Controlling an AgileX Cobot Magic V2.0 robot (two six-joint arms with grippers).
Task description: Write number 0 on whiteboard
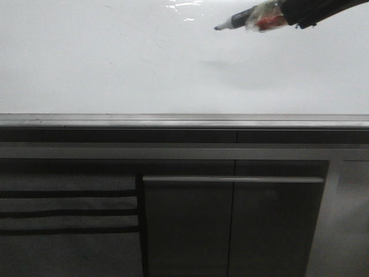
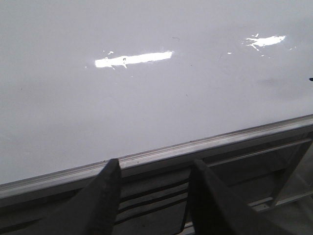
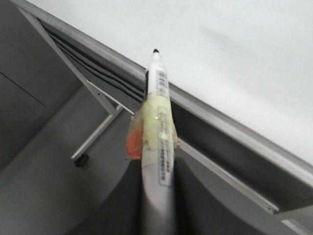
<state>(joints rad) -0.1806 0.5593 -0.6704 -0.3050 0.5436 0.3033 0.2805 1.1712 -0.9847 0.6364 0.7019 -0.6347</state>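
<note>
Right arm: reaches in from upper right over the large glossy white whiteboard (image 1: 115, 63). Right claw (image 3: 159, 196): clamped on a taped white marker (image 1: 249, 18), dark tip just above the blank board. Left claw (image 2: 154, 196): parted, holding nothing, beside grey metal edge strip (image 2: 161, 152).

Left hand (image 2: 154, 196) fingers apart, empty, before whiteboard (image 2: 146, 107) and grey edge strip (image 2: 205, 143)

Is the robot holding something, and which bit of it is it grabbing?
Yes. The right gripper holds a marker by its back end, with the tip pointing out. The left gripper is open and holds nothing.
</note>
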